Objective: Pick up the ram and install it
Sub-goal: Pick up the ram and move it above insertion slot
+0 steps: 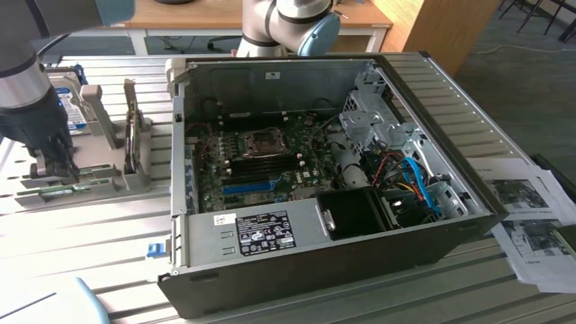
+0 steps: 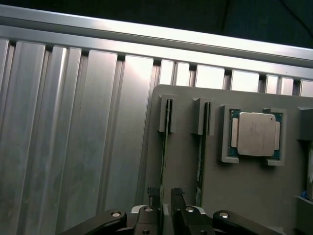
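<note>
Two black metal fingers [image 2: 152,198] of the gripper [image 2: 165,193] stand nearest to us in the wrist view. Between them we see the thin edge of the ram [image 2: 164,147], a long narrow green circuit-board stick. It stands on its edge in a slot of the flat grey plastic holder [image 2: 244,186]. The jaws are apart, one on each side of the stick, and we cannot tell if they touch it. Just beside it, a second thin green stick [image 2: 199,156] stands in the parallel slot. A little further on the same holder, a square silver processor chip [image 2: 255,133] lies in its own framed pocket. Beyond the holder we see the ribbed aluminium table [image 2: 73,122].

In the exterior view the gripper [image 1: 54,172] hangs low over the holder [image 1: 99,182] at the exterior view's left, so the ram is there, outside the computer. Well apart from it, towards the middle, the open black and grey computer case [image 1: 315,270] lies on its side, and we look down on its dark motherboard [image 1: 261,162]. Some printed white paper sheets [image 1: 531,202] lie on the table at the exterior view's right, past the case.
</note>
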Robot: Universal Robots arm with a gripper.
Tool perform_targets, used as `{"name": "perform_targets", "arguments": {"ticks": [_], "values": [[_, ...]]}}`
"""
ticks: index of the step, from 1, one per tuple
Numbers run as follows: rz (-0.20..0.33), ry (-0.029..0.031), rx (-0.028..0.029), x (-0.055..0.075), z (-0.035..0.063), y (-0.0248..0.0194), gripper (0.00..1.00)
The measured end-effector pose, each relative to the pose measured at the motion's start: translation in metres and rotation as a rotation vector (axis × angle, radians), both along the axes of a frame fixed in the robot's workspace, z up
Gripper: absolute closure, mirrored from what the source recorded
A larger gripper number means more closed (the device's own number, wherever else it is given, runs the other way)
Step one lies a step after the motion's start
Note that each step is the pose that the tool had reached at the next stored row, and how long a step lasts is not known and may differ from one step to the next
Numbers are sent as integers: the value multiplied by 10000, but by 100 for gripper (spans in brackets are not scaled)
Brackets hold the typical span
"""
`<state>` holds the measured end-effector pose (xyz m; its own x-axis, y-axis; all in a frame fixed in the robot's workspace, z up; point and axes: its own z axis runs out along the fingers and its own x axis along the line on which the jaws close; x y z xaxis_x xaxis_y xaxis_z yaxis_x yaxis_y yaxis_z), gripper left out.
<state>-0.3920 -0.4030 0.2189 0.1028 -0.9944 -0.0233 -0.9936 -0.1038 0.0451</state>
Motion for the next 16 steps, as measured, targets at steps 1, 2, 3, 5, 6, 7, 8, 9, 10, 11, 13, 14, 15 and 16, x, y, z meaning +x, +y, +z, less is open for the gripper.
{"name": "perform_targets", "arguments": {"ticks": [1,2,3,5,6,7,8,9,10,11,13,14,15,16], "values": [[0,0,0,0,-4,0,77],[0,0,-1,0,-8,0,77],[0,1,-1,0,-12,0,77],[0,1,-1,0,-20,0,77],[0,2,-2,0,-21,0,77],[0,3,-2,0,-21,0,77],[0,2,-2,0,-21,0,77],[0,1,-1,0,-22,0,77],[0,0,0,0,-23,0,77],[0,0,-1,0,-23,0,77],[0,-1,0,0,-28,0,77],[0,0,0,0,-31,0,77],[0,-1,0,0,-34,0,77],[0,0,-1,0,-38,0,77]]}}
